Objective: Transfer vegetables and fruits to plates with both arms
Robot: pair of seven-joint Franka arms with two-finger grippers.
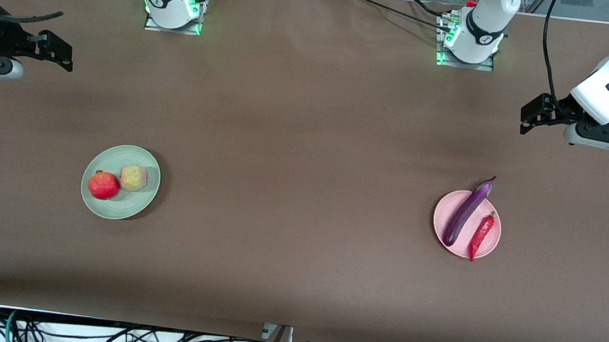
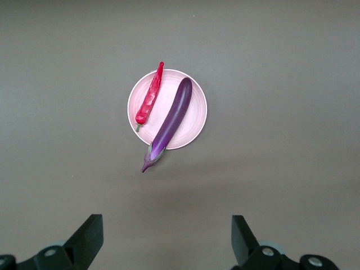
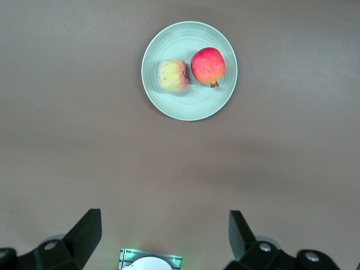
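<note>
My left gripper (image 2: 163,239) and right gripper (image 3: 163,236) hang empty, jaws wide; the glossy purple eggplant's (image 1: 465,214) cap overhangs the pink plastic plate (image 1: 493,239).

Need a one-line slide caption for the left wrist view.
Open left claw above the table, looking down on the pink plate holding the eggplant and chili pepper.

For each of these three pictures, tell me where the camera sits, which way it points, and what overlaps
Front view: high, across the table, facing both bases; left gripper and right gripper open, waiting over bare table.
Left wrist view: looks down past its open fingers at the pink plate with eggplant and chili.
Right wrist view: looks down at the green plate with peach and pomegranate.
Shared: each plate shows in front view too.
</note>
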